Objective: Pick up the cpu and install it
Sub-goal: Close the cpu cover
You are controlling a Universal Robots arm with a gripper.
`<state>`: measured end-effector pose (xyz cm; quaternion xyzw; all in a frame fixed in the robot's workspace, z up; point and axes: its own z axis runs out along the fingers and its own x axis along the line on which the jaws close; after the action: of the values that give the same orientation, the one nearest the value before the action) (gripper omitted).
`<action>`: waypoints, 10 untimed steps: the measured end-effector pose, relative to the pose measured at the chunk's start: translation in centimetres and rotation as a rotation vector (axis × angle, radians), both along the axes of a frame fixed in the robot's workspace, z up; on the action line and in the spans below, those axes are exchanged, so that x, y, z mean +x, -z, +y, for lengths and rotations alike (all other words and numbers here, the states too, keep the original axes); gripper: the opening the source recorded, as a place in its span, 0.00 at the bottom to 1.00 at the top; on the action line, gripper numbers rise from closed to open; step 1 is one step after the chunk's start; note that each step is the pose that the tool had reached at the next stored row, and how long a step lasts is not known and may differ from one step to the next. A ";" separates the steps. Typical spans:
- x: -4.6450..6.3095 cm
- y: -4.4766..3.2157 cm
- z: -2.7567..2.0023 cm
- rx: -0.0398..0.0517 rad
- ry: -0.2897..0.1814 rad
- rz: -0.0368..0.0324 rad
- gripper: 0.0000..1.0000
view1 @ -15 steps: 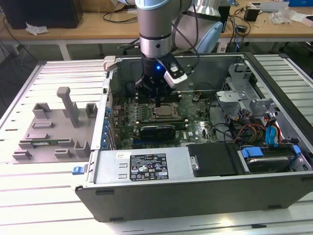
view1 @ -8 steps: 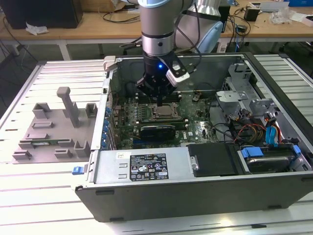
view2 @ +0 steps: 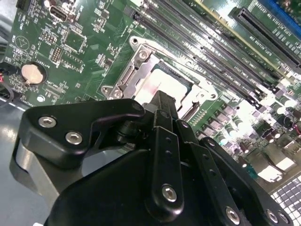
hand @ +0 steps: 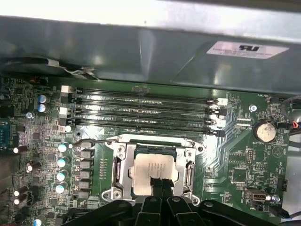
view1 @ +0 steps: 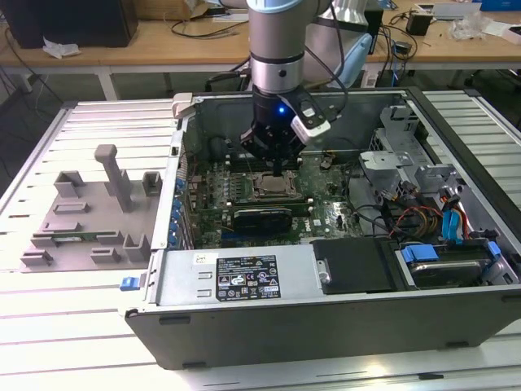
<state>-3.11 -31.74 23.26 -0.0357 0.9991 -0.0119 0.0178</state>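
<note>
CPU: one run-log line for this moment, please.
cpu: lies inside socket frame | end effector: shut, tips just over cpu's shiny top | contact: cannot tell

We are looking across a slatted metal worktable toward wooden benches.
We are seeing the pale table (view1: 57, 326) catching light along its near ribs. Far behind it, a long wooden bench (view1: 138, 55) is carrying loose cables (view1: 199, 28). A dark box (view1: 73, 20) is sitting at the exterior view's far left, above dark floor (view1: 12, 122).
</note>
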 end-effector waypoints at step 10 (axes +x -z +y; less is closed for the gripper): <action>0.0 -1.59 -0.09 0.0001 0.000 0.0000 0.11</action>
<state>-3.11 -31.83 24.85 -0.0358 0.9991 -0.0119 0.0178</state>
